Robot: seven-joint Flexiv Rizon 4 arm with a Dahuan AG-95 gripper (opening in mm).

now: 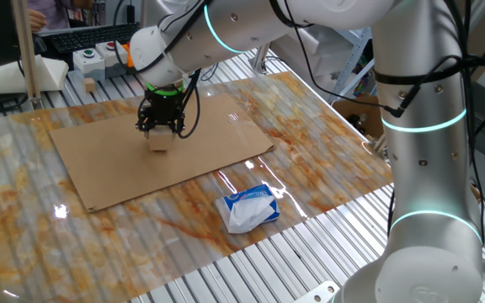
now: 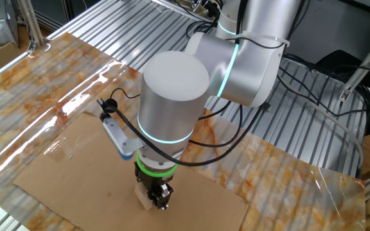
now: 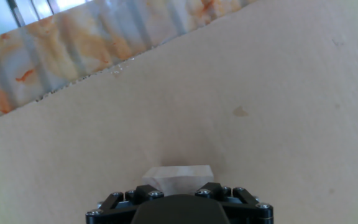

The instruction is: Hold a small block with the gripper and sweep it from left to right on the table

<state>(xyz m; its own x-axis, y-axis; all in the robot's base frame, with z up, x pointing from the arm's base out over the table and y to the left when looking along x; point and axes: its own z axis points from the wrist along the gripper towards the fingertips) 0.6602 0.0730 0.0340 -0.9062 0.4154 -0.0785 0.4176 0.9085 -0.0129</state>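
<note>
The small block (image 1: 159, 142) is a pale tan wooden cube held just above the brown cardboard sheet (image 1: 200, 156), which lies on the orange-and-white marbled table (image 1: 23, 219). My gripper (image 1: 160, 130), black with a green ring, stands straight down over the block with its fingers on both sides of it, shut on it. In the hand view the block (image 3: 178, 175) sits between the finger bases of the gripper (image 3: 178, 190). In the other fixed view the block (image 2: 144, 198) peeks out beside the gripper (image 2: 160, 201), mostly hidden by the arm.
A white-and-blue tissue pack (image 1: 247, 209) lies on the table in front of the cardboard's near right corner. A button box (image 1: 91, 61) and a keyboard stand at the back. Ribbed metal slats (image 1: 251, 269) border the table's near side.
</note>
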